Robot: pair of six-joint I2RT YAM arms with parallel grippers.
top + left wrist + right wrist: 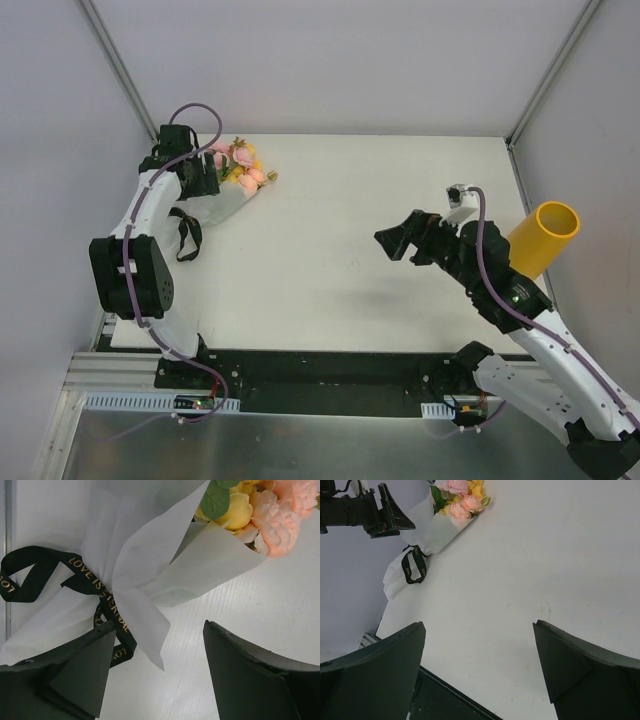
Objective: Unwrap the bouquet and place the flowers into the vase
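The bouquet [232,195] lies at the table's far left, wrapped in white paper [150,555] and tied with a black ribbon [30,575]. Its pink and yellow flowers [242,167] point toward the back right. My left gripper [159,622] is open just over the tied neck. A paper flap and a ribbon tail lie between its fingers [85,675], unpinched. The yellow vase [545,238] stands at the table's right edge. My right gripper [400,240] hovers open and empty left of the vase, over bare table. The right wrist view shows the bouquet [440,530] far off.
Grey enclosure walls close in the back and both sides. A black ribbon loop [186,235] trails off the bouquet toward the table's left edge. A black rail [330,375] runs along the near edge by the arm bases. White tabletop [340,230] lies between the two arms.
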